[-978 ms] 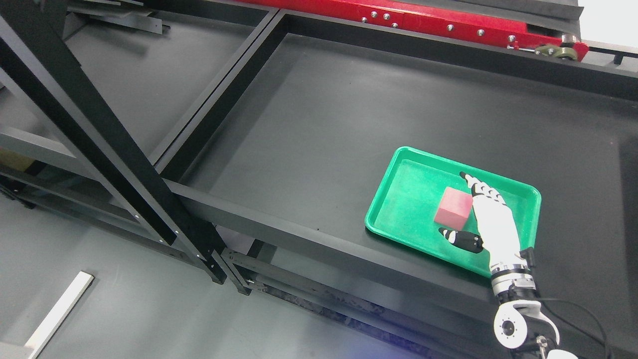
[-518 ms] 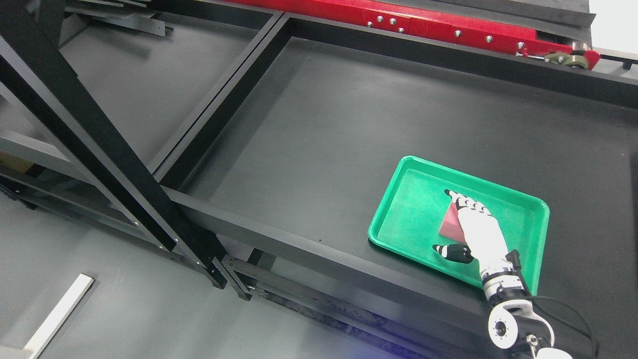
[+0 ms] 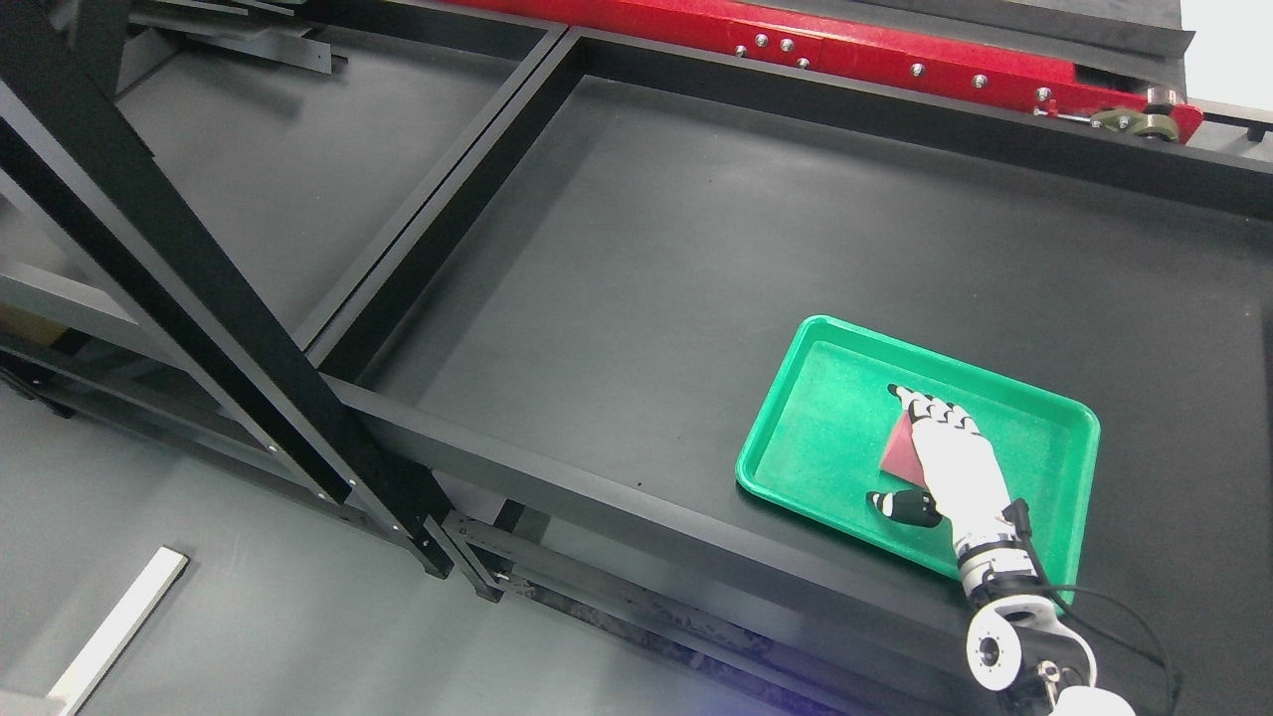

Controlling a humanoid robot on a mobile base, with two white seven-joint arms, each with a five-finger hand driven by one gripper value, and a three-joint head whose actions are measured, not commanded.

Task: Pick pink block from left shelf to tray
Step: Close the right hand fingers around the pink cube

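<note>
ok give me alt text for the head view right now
The right hand is over a pink block inside a green tray, fingers extended, partly hiding it. The tray sits on a dark shelf surface with a black frame.

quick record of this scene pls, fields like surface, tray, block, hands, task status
surface: dark matte shelf top with black metal frame
tray: green plastic rectangular tray, lying flat near the shelf's front edge
block: pink block inside the tray, mostly hidden by the hand
right hand: white and black fingered hand over the block, fingers extended, thumb spread; contact cannot be judged
left hand: not in view
background: red metal beam with bolts along the far edge
task status: block is already in the tray
</note>
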